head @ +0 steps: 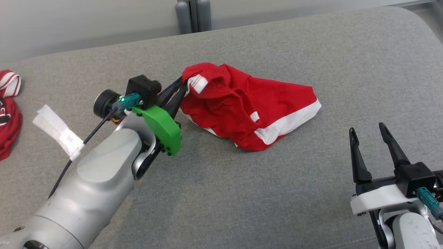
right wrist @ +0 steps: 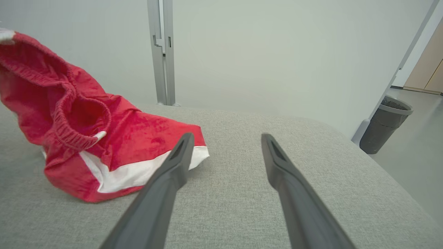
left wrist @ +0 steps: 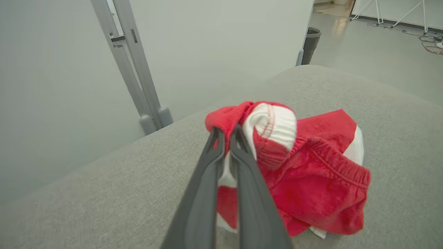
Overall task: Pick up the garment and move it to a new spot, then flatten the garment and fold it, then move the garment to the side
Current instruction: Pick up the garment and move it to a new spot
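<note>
Head view: left hand (head: pixel 183 84) tight on garment (head: pixel 242 110)

Open cushion (head: pixel 349 65) right of garment (head: pixel 238 107)

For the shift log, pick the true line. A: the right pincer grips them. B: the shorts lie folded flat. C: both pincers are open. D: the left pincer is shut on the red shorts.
D: the left pincer is closed on a bunched edge of the red shorts; the right pincer stands open, apart from them.

Red white-trimmed garment (head: pixel 242 107) crumpled on grey cushion, one corner lifted
</note>
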Available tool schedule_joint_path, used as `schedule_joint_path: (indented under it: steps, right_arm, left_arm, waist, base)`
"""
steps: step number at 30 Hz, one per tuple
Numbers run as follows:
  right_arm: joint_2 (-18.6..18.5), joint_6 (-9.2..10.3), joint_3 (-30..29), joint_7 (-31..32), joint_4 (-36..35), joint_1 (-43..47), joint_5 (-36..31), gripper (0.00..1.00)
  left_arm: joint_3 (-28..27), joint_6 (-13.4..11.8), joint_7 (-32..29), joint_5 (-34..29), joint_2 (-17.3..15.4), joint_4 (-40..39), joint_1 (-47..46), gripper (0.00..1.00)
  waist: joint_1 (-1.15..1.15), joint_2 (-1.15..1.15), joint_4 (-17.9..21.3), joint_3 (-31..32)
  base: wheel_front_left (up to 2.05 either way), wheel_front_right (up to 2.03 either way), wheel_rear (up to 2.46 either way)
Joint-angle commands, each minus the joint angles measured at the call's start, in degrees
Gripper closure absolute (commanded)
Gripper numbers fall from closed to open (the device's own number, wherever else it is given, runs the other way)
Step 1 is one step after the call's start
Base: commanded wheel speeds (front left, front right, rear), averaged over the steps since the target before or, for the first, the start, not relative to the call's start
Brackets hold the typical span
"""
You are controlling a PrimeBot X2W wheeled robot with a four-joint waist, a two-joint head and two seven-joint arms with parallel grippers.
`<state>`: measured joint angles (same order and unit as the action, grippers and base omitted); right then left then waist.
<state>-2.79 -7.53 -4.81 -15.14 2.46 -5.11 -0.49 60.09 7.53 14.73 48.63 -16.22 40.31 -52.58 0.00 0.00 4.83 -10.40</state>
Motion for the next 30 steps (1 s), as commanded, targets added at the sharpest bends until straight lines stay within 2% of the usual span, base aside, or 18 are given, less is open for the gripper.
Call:
schedule_joint_path:
  steps: [1,6,7,8,9,14,24,30]
  right_arm:
    - [-0.2,0.08,-0.2,0.0,-0.1,-0.5,-0.3,0.00]
    - [-0.2,0.08,0.2,0.0,0.1,-1.0,-0.8,0.00]
    - [-0.2,0.08,0.3,0.0,0.2,-1.0,-0.9,0.00]
    - [-0.2,0.08,0.4,0.0,0.2,-1.0,-1.0,0.00]
    - [-0.2,0.08,0.5,0.0,0.4,-0.9,-1.0,0.00]
    - [-0.2,0.08,0.6,0.0,0.8,-0.6,-1.6,0.00]
    - [-0.2,0.08,1.1,0.0,2.0,1.7,-2.7,0.00]
    - [-0.2,0.08,1.3,0.0,2.3,2.9,-2.0,0.00]
  left_arm:
    - [-0.7,-0.1,0.4,-0.9,-0.2,1.4,1.4,1.00]
    - [-6.3,-0.2,0.5,-2.7,-0.2,5.3,5.2,1.00]
    - [-7.6,-0.3,0.5,-3.6,0.0,5.6,5.7,0.67]
    - [-8.6,-0.5,0.5,-4.5,0.2,5.6,6.1,0.42]
    - [-10.0,-0.8,0.5,-5.4,0.4,5.5,6.7,0.00]
    - [-15.8,-1.6,0.5,-10.2,1.7,3.8,10.3,0.00]
    - [-30.7,-1.7,0.4,-19.3,4.4,-5.7,21.9,0.00]
    - [-39.9,-2.2,0.4,-24.1,7.2,-13.8,31.7,0.00]
  waist:
    - [0.00,0.00,-0.3,-1.2]
    - [0.00,0.00,-0.9,-2.1]
    - [0.00,0.00,-1.1,-2.2]
    - [0.00,0.00,-1.2,-2.3]
    - [0.00,0.00,-1.4,-2.2]
    - [0.00,0.00,-2.3,-1.2]
    - [0.00,0.00,-4.0,5.3]
    - [0.00,0.00,-4.9,9.0]
  base:
    - [0.00,0.00,0.00]
    - [0.00,0.00,0.00]
    - [0.00,0.00,0.00]
    - [0.00,0.00,0.00]
    - [0.00,0.00,0.00]
    - [0.00,0.00,0.00]
    - [0.00,0.00,0.00]
    - [0.00,0.00,0.00]
